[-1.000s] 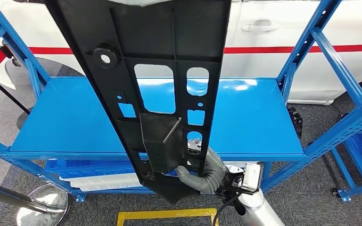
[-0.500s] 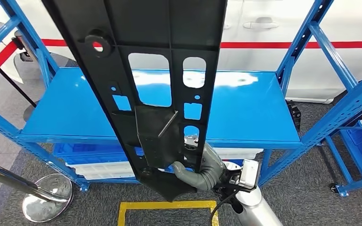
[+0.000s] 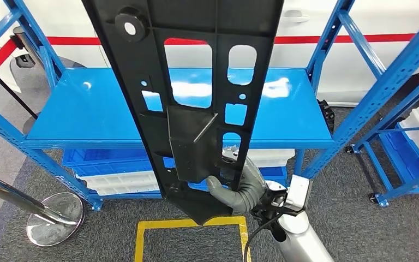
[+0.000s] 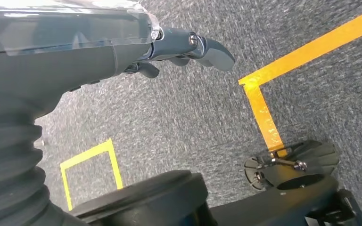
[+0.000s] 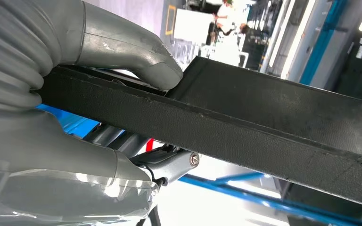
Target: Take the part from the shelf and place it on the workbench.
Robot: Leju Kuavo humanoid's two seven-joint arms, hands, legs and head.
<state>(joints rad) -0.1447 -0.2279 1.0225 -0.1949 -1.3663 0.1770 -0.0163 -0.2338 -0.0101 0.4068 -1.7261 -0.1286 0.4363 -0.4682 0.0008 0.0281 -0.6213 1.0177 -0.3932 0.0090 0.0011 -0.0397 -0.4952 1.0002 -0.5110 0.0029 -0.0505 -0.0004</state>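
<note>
While the right hand (image 3: 239, 188) grips the long black part (image 3: 196, 82) near its lower end, the part stands almost upright in front of the head camera, running from about 6 o'clock up past 12 o'clock, its top leaning slightly toward 11 o'clock. Its face carries rounded cut-outs, small square openings and a round boss toward 11 o'clock; a boxy black block sits just above the grip. In the right wrist view the grey thumb (image 5: 122, 49) presses on one face of the part's (image 5: 245, 127) textured edge while the fingers close beneath it, so the part is clamped between them. Behind the part, at 12 o'clock, stands the blue shelf (image 3: 76, 114), its glossy top bare, with blue and white bins (image 3: 114, 172) stacked underneath toward 8 o'clock. A white car body with a red stripe (image 3: 327, 41) crosses the background. A chrome stanchion base (image 3: 52, 218) rests on the grey carpet at 8 o'clock, and yellow floor tape (image 3: 163, 229) frames a square at 6 o'clock. The left hand (image 4: 188, 49) hangs over the carpet, fingers loosely extended and holding nothing, with yellow tape lines (image 4: 264, 113) on the floor below it.
</note>
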